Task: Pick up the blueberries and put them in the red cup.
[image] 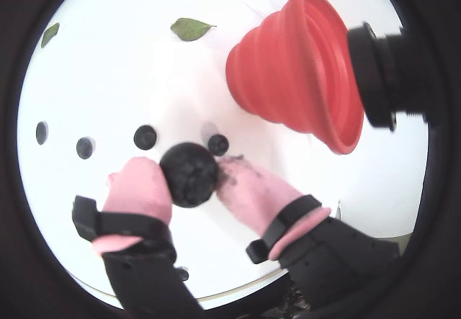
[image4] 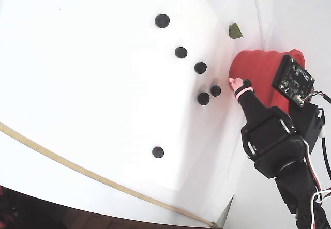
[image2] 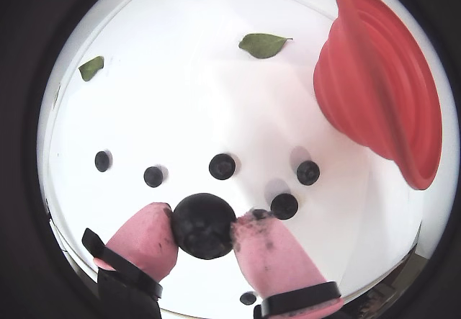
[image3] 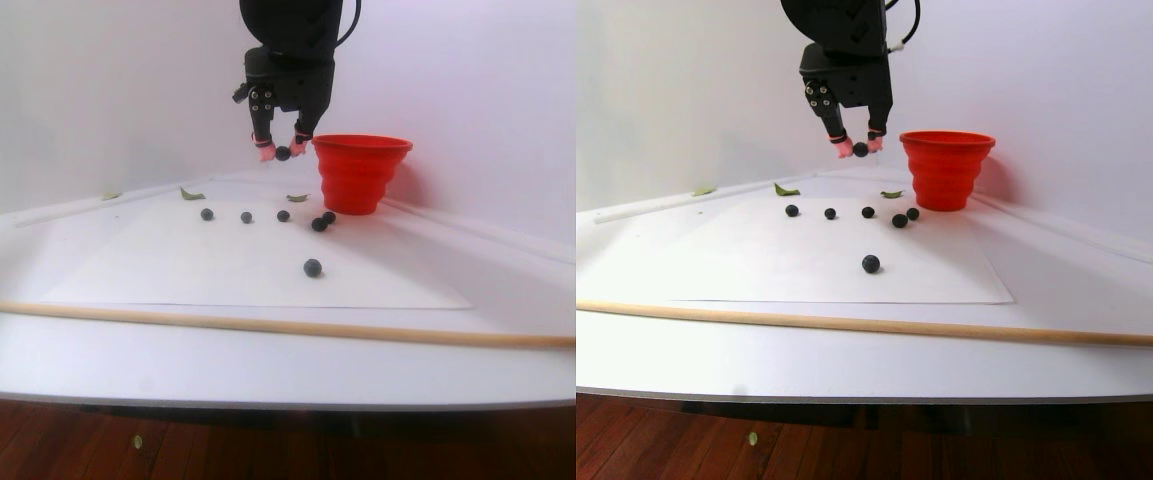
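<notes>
Gripper is clamped on one blueberry, pink fingertips pressing it from both sides, held up in the air w/ the table well below. Red cup stands upright just right of it in the stereo pair view, rim approx level w/ the berry. Six more berries lie loose on the white sheet; green leaves sit farther back.
</notes>
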You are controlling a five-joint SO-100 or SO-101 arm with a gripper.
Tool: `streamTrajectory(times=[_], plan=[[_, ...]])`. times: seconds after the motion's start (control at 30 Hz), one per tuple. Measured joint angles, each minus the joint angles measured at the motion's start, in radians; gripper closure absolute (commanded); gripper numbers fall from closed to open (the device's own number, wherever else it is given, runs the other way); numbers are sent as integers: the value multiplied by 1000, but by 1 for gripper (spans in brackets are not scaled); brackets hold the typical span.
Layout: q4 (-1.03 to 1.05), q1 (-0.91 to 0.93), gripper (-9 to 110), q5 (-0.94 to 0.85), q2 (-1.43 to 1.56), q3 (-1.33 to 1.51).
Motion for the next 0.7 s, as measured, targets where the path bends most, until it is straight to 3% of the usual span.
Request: streamTrajectory(times=[0.7], plan=[[20, 84, 88, 14, 66, 0]])
